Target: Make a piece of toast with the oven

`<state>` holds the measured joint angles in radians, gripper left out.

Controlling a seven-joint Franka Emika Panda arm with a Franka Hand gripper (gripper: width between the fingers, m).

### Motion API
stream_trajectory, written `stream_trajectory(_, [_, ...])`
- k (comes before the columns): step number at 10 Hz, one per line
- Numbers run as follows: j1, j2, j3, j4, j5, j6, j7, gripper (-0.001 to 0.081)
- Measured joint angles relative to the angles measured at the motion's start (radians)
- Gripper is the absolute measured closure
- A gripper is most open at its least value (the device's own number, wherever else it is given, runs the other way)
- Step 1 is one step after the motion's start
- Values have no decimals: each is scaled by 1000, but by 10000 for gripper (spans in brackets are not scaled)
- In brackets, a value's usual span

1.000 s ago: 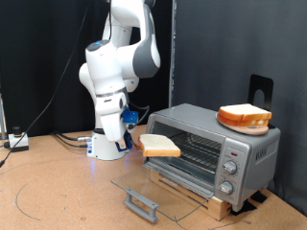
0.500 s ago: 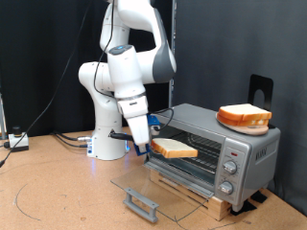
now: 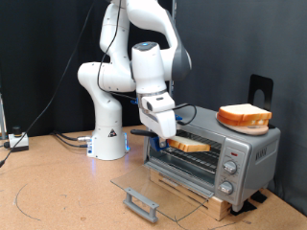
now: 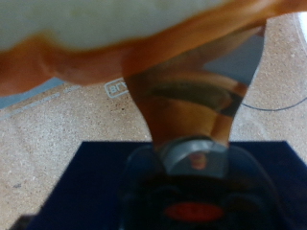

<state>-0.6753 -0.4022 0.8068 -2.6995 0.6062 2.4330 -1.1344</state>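
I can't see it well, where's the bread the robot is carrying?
In the exterior view's middle, the piece of toast is resting on the spatula, partly inside the oven mouth, above its open door.

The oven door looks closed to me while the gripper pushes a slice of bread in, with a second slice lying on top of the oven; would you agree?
Not quite: the exterior view shows the oven with its glass door dropped open. The rest holds: the gripper holds a spatula carrying a slice of bread at the oven's mouth, and a second slice lies on top.
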Motion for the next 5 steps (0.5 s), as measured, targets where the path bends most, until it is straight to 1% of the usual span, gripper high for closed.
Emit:
stream_trajectory(2, [-2, -24, 50, -20, -27, 34, 26, 412])
stream_trajectory(3, [-6, -32, 66, -33, -39, 59, 28, 412])
stream_trajectory(5, [-21, -44, 74, -46, -62, 75, 28, 412])
